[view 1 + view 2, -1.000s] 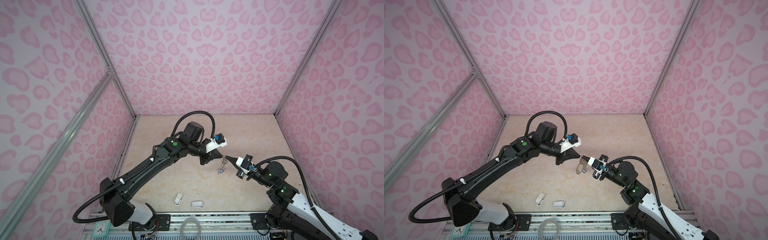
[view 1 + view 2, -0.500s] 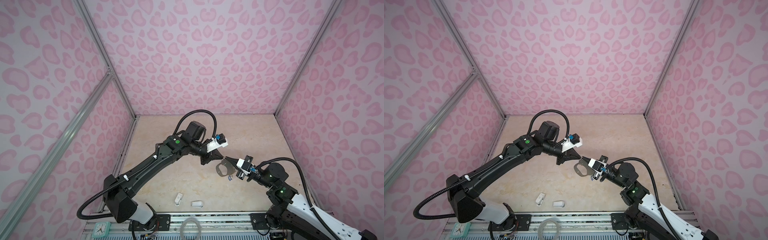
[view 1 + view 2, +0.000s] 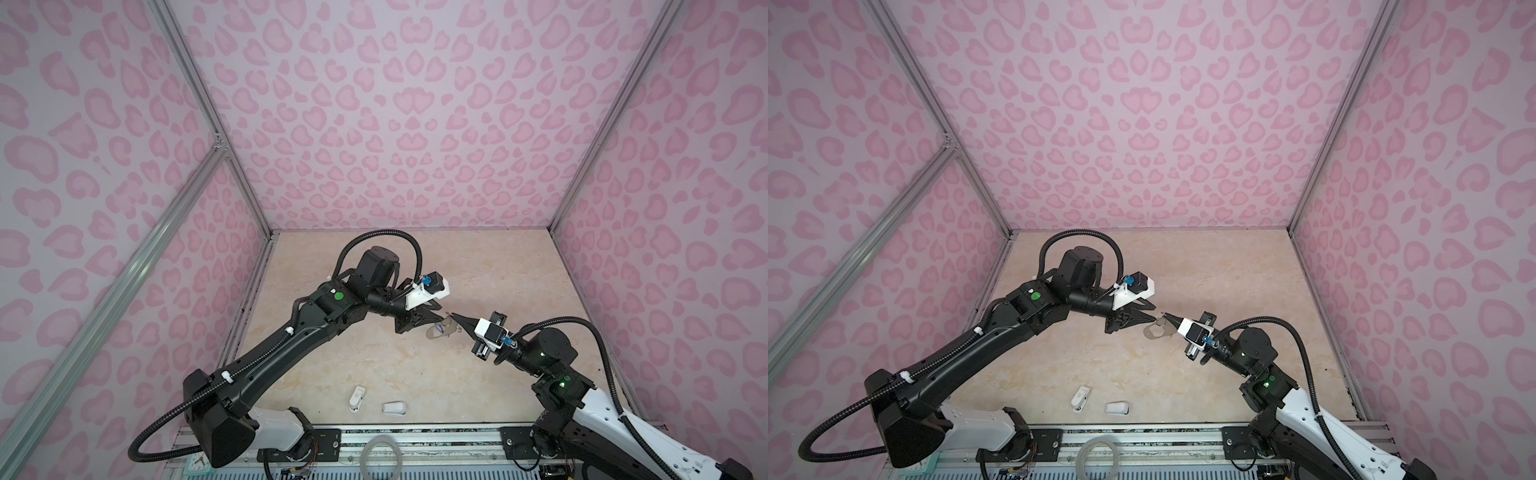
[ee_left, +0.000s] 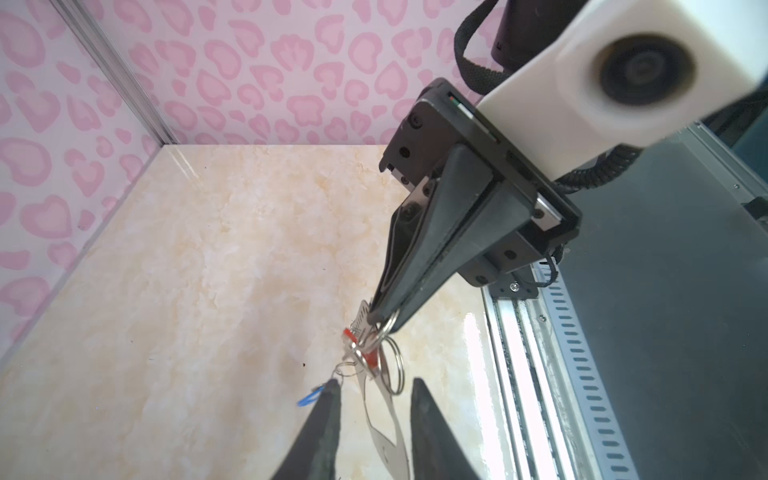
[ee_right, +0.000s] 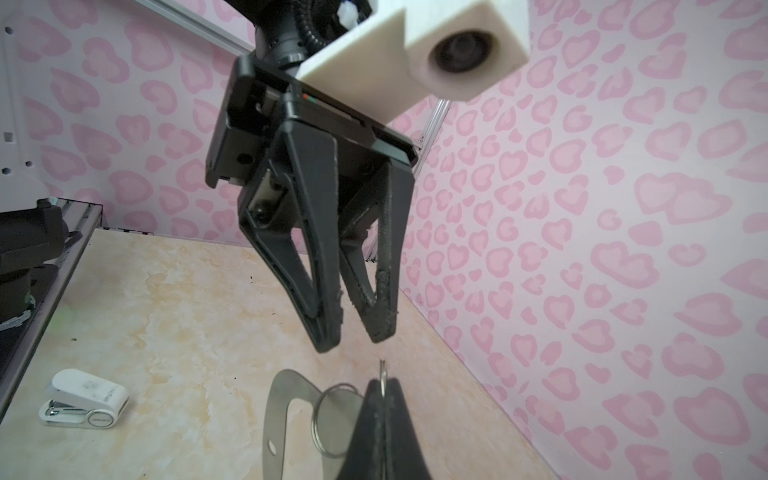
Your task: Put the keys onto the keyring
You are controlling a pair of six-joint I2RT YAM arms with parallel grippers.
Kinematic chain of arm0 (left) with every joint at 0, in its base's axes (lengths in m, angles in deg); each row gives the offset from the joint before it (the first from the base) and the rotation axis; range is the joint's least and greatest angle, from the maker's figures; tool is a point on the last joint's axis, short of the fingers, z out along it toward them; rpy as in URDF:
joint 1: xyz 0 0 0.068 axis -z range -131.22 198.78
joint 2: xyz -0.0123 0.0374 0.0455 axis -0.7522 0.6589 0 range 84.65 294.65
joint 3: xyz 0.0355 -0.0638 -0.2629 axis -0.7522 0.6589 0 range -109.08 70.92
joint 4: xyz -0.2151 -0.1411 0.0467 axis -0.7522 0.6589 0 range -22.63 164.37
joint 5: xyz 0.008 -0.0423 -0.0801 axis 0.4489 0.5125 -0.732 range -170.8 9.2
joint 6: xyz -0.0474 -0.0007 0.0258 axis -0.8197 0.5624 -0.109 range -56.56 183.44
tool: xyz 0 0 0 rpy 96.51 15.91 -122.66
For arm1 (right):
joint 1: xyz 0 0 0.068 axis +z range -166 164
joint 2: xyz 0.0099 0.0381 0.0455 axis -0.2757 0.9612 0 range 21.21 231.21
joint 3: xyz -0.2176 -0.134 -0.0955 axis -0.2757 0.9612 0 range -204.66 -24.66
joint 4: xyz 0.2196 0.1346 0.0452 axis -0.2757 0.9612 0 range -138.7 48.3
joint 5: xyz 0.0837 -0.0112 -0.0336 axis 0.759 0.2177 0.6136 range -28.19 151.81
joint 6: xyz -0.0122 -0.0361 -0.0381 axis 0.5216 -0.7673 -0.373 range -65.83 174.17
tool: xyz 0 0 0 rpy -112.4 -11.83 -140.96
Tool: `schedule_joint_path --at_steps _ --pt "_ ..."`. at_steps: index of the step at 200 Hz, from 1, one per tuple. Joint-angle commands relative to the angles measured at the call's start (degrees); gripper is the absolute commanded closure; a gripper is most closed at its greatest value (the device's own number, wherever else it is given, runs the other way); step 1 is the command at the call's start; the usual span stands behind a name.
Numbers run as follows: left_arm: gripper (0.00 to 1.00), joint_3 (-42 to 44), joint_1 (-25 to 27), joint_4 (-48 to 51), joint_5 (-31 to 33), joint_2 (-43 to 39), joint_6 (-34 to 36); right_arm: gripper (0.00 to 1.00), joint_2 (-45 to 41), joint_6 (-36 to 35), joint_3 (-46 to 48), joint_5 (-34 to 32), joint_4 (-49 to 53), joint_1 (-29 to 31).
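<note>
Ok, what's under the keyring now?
The keyring hangs off the table, held by the right tool. Through its cut-out a top view shows a bit of the blue key tag below it, then tabletop. The plate covers the rest of that tag and its key.

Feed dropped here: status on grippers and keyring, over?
Left gripper open, just off keyring. Right gripper shut on its split ring, plate hanging. Red tag, blue tag dangle there. White pieces well aside.

- The walls (image 3: 415, 124) are printed with pink hearts on lilac.
- The table (image 3: 498, 270) is marbled in cream.
- The keyring (image 5: 277, 419) is finished in silver-grey.
- 2 tags are coloured: red tag (image 4: 371, 358), blue tag (image 4: 308, 400).
</note>
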Motion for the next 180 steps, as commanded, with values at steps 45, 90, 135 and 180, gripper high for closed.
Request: schedule_joint_path --at_steps 45,90,135,180 --pt "0.69 0.5 0.1 -4.2 0.0 -0.3 5.2 1.00 1.6 3.3 -0.6 3.8 -3.6 -0.1" --pt "0.70 0.3 0.5 -3.0 -0.9 0.5 6.7 1.00 2.4 3.9 -0.9 4.5 -4.6 -0.1" --pt "0.74 0.5 0.8 -2.7 -0.4 1.0 7.5 1.00 2.7 4.0 -1.5 5.1 -4.8 -0.1" --pt "0.91 0.3 1.3 -3.8 -0.8 0.6 8.0 1.00 3.0 4.7 -1.5 6.0 -4.6 -0.1"
